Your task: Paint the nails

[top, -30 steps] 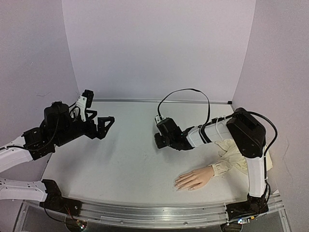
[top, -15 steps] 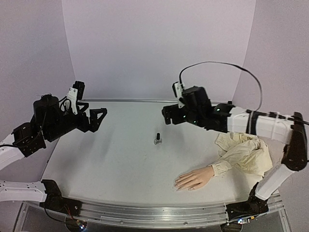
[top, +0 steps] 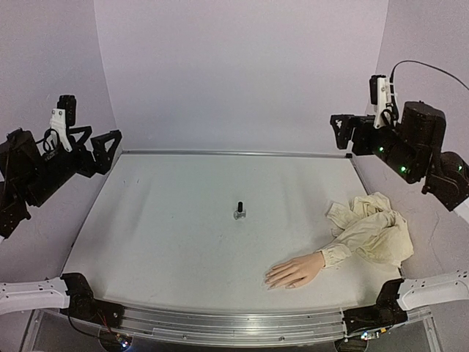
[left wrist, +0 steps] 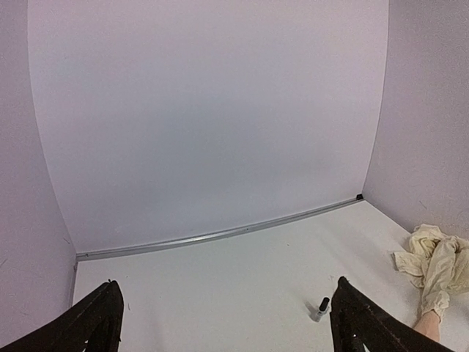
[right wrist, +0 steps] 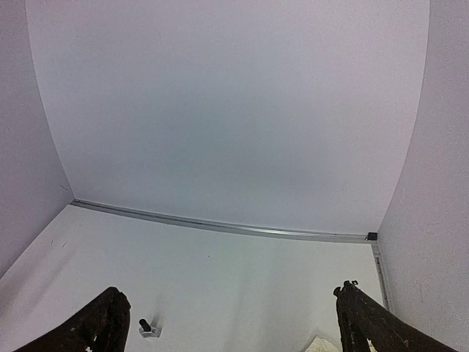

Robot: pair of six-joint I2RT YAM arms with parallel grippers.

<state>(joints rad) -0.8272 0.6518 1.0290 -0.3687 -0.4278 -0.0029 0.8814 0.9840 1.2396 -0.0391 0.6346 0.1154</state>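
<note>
Top view: nails (top: 268, 279) too small to resolve, at fingertips of mannequin hand (top: 294, 270), which lay palm-down on table (top: 168, 242), front right. Cream sleeve (top: 375, 233) bunched behind it. Left gripper (top: 97, 141) and right gripper (top: 349, 126) high at sides, both spread, holding nothing.
Left wrist: hand cropped at lower-right corner.
Right wrist: only sleeve scrap showed at bottom edge.

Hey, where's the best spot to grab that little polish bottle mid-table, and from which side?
Probably the black cap, coming from straight above. The bottle stands upright on the table with its narrow cap topmost, and nothing sits close around it.
</note>
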